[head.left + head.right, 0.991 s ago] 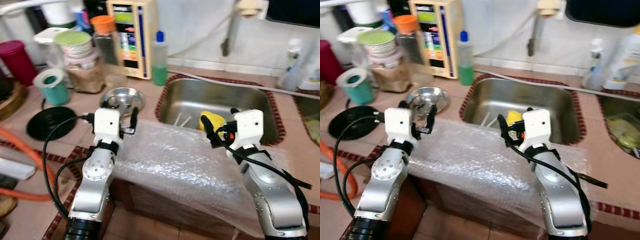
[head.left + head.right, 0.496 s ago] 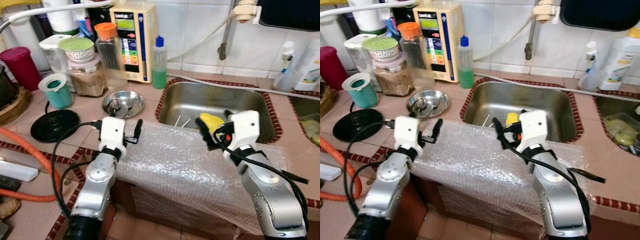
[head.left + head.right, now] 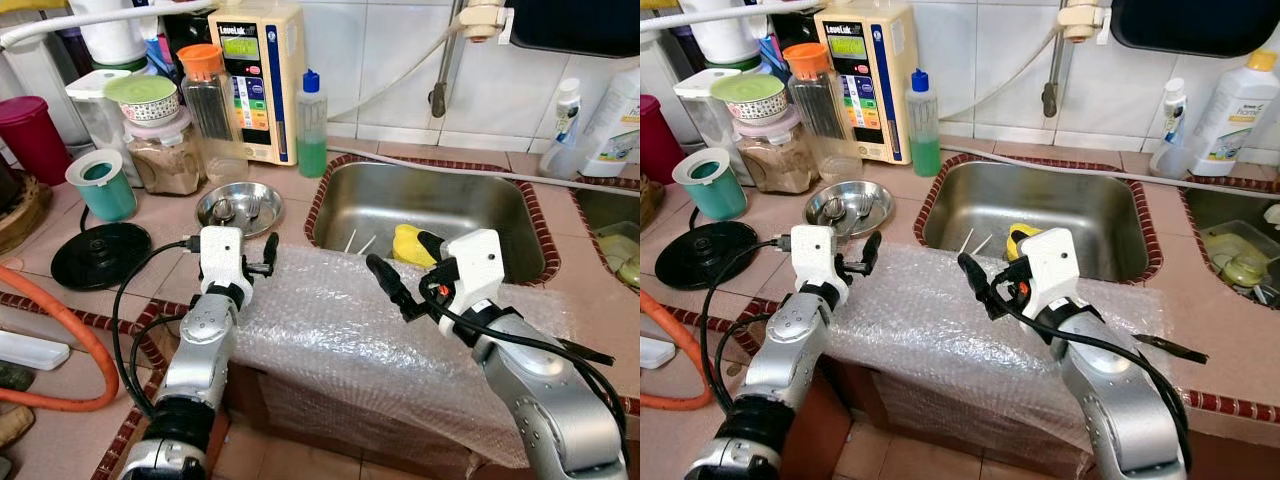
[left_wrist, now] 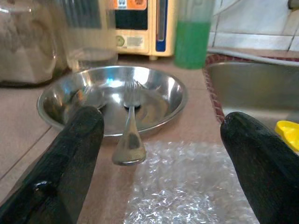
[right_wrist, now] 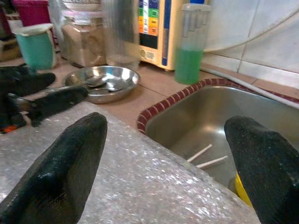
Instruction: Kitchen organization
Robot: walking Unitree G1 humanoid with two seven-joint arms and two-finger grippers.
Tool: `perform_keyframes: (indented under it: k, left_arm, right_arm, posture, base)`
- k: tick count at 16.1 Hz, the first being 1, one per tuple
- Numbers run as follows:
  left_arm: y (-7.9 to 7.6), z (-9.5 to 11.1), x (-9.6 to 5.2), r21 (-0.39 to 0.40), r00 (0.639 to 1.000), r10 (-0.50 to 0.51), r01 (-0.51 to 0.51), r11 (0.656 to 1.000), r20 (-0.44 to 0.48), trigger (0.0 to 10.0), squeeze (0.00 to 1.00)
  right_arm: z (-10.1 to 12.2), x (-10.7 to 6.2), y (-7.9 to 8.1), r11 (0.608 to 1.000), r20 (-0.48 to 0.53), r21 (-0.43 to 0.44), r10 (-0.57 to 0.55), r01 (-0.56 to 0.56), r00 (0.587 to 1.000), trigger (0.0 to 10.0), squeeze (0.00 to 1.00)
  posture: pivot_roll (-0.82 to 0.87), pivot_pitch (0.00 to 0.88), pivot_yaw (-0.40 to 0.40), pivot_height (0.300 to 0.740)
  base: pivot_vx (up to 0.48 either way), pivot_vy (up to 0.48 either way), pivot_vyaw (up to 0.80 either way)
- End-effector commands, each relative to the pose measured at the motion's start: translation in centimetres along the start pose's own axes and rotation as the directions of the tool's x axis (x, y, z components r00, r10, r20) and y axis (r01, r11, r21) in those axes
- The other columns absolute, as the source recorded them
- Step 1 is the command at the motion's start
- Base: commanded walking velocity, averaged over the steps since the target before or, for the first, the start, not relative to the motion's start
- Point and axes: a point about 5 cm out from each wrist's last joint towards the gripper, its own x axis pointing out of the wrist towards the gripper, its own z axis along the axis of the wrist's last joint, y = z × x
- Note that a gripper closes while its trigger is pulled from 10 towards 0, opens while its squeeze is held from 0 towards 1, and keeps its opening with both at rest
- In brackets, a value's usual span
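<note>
- A sheet of bubble wrap lies draped over the front edge of the tiled counter, in front of the sink, hanging down over the edge toward the floor.
- The left gripper hovers at the wrap's left end, forearm raised steeply from below; its fingers stand spread apart and hold nothing, pointing toward the bowl.
- The right gripper sits over the wrap's upper edge just before the sink, wrist turned toward the left; its fingers are also wide apart and empty.
- The steel bowl holds a fork and a spoon, the fork's handle jutting over the rim.
- In the sink lie a yellow object and two white sticks.
- Behind stand a green dish-soap bottle, a water purifier unit, jars, a teal cup and a black lid.
- An orange hose curves along the counter's left.
</note>
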Motion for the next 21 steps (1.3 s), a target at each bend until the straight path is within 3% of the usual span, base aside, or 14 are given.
perform_keyframes:
  k: [1, 11, 12, 13, 14, 21]
  left_arm:
    - [0.2, 0.1, 0.3, -0.018, 1.000, 0.014, -0.014, 1.000, -0.001, 10.0, 0.00]
    - [0.5, 0.0, 1.4, -0.029, 1.000, 0.006, -0.007, 1.000, -0.023, 10.0, 0.00]
    - [0.6, -0.1, 1.5, -0.034, 0.999, 0.005, -0.006, 0.999, -0.033, 8.5, 0.00]
    - [0.6, -0.3, 1.6, -0.048, 0.999, 0.006, -0.008, 0.999, -0.047, 2.6, 0.00]
    - [0.6, -0.4, 1.7, -0.057, 0.998, 0.004, -0.007, 0.998, -0.060, 0.0, 0.00]
    - [1.1, -0.8, 2.0, -0.086, 0.996, 0.020, -0.027, 0.996, -0.088, 0.0, 0.00]
  right_arm:
    - [0.5, -0.1, 0.8, 0.998, 0.004, -0.007, 0.058, -0.058, 0.998, 10.0, 0.00]
    - [0.1, -0.2, 2.2, 0.994, -0.014, 0.018, 0.106, -0.106, 0.994, 10.0, 0.00]
    - [0.1, -0.2, 2.1, 0.994, -0.015, 0.018, 0.105, -0.105, 0.994, 10.0, 0.00]
    - [0.2, -0.2, 2.2, 0.994, -0.017, 0.024, 0.111, -0.111, 0.994, 10.0, 0.00]
    - [0.1, -0.3, 2.3, 0.993, -0.020, 0.027, 0.119, -0.118, 0.993, 10.0, 0.00]
    - [-0.3, -0.6, 2.5, 0.986, -0.050, 0.038, 0.162, -0.161, 0.985, 10.0, 0.00]
  posture:
    - [-0.06, 0.000, 0.051, 0.740]
    - [-0.07, 0.000, 0.060, 0.740]
    - [-0.07, 0.000, 0.060, 0.740]
    - [-0.07, 0.000, 0.059, 0.740]
    - [-0.07, 0.000, 0.059, 0.740]
    - [-0.07, 0.000, 0.055, 0.740]
  base:
    - [0.000, 0.000, 0.00]
    - [0.000, 0.000, 0.00]
    - [0.000, 0.000, 0.00]
    - [0.000, 0.000, 0.00]
    - [0.000, 0.000, 0.00]
    - [0.000, 0.000, 0.00]
